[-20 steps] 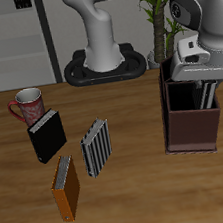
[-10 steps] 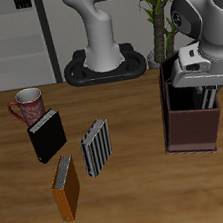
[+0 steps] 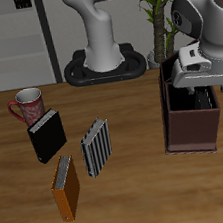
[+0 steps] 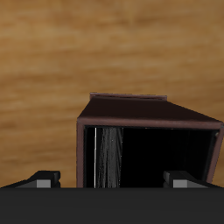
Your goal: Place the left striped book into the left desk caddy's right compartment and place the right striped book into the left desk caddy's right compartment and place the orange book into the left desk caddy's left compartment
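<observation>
Lift gripper straight up from over caddy w/o clipping rim or partition; gripper spread wide, holding nothing. Dark striped book upright inside one caddy bay, thin, w/ grey-white lengthwise stripes. Pale striped book next, upright on table, well apart from caddy.

pale striped book and orange book upright, dark caddy upright.

No text, label, brand, number or sign can be read in either view; the books' covers, the caddy and the mug carry no legible writing.
</observation>
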